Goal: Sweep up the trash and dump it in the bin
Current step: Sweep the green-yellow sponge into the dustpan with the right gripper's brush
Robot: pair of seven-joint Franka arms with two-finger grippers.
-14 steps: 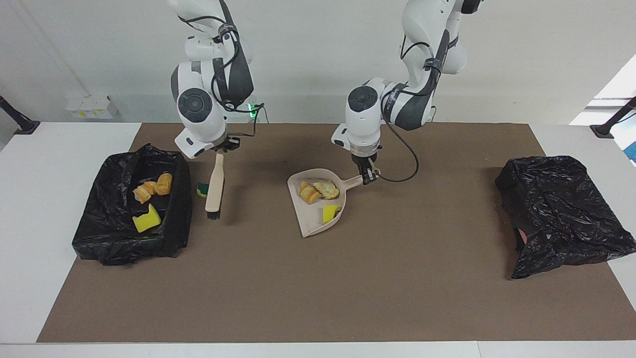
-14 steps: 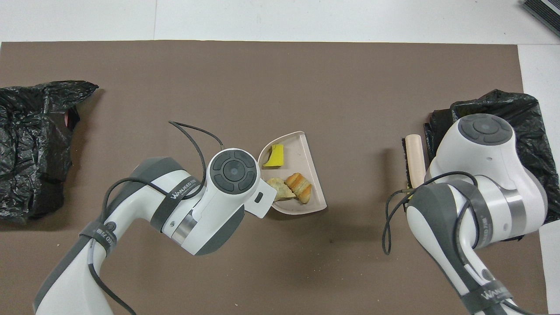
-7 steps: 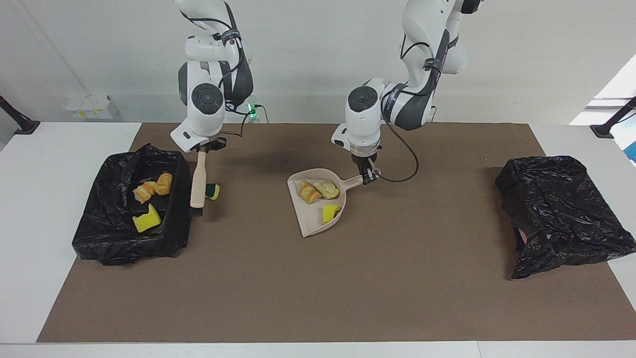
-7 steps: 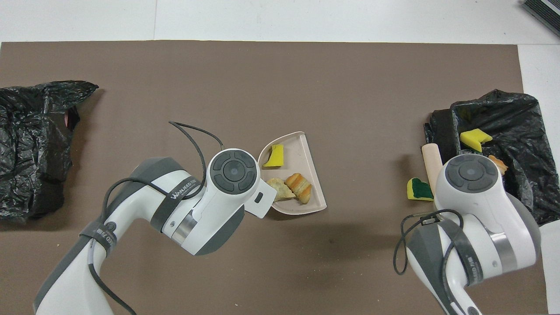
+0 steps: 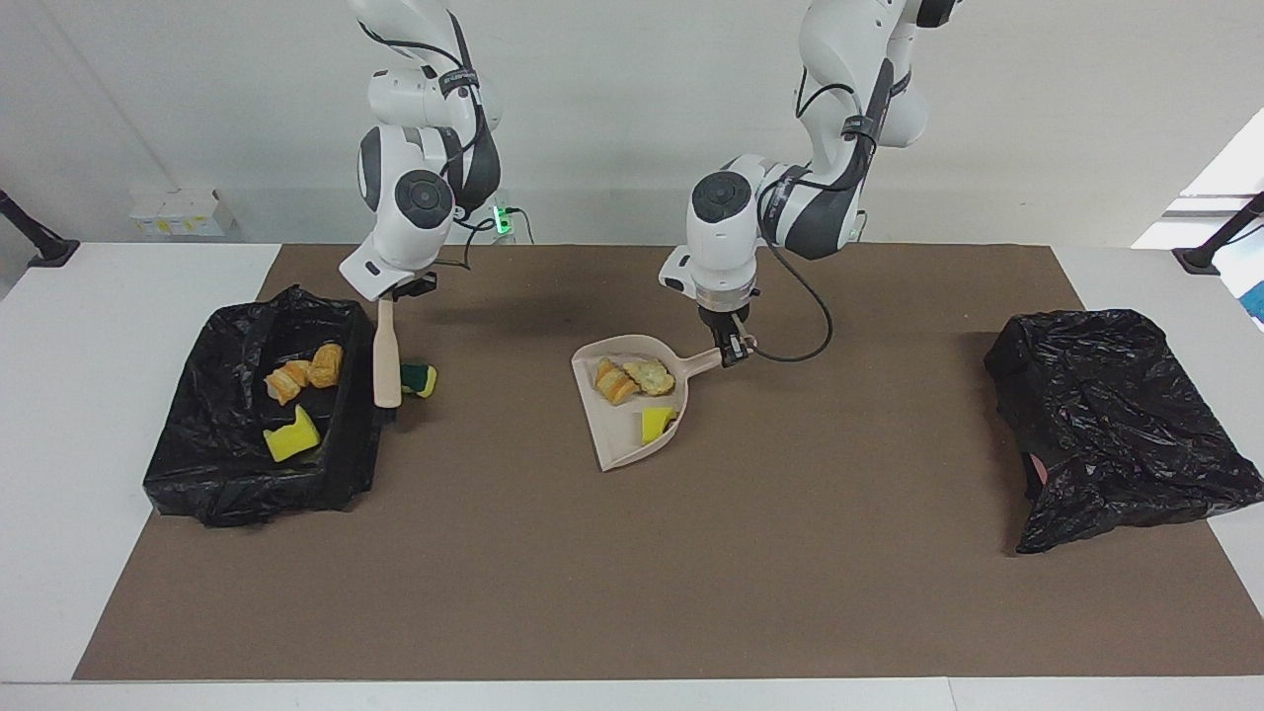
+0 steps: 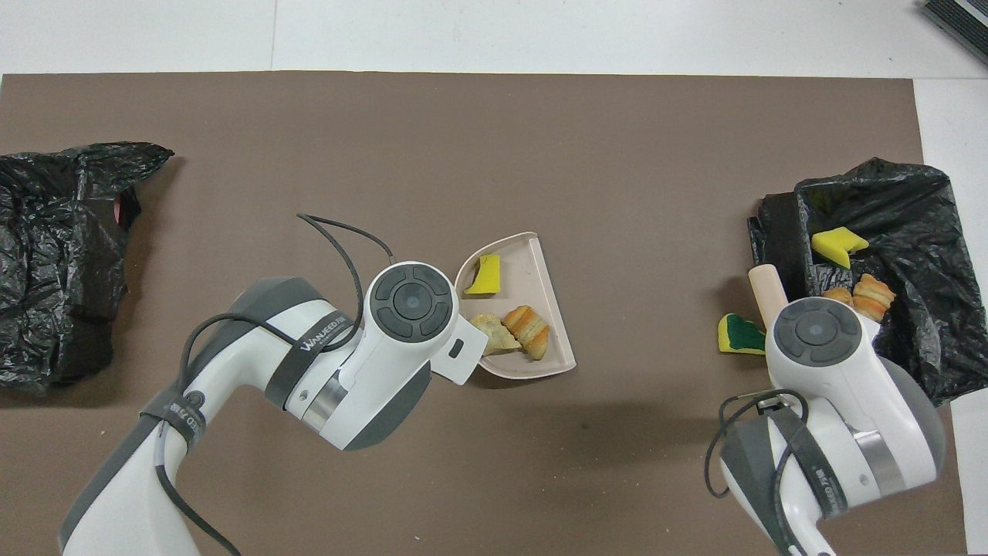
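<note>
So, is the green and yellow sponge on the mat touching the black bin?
Apart. In the overhead view, bare brown mat and the brush handle lie between the green and yellow sponge and the black bin; the facing view shows the same gap.

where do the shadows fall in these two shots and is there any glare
Facing view: soft shadows lie on the mat beneath both arms; bright window glare at the edge past the closed bag. Overhead view: a faint shadow beside the dustpan; no glare.

- From overhead, you cannot see either gripper; each wrist hides its own.
- The brush (image 6: 766, 287) bristles are hidden beside the bin (image 6: 918, 324).
- The dustpan (image 6: 540, 262) handle hides under the left wrist.
</note>
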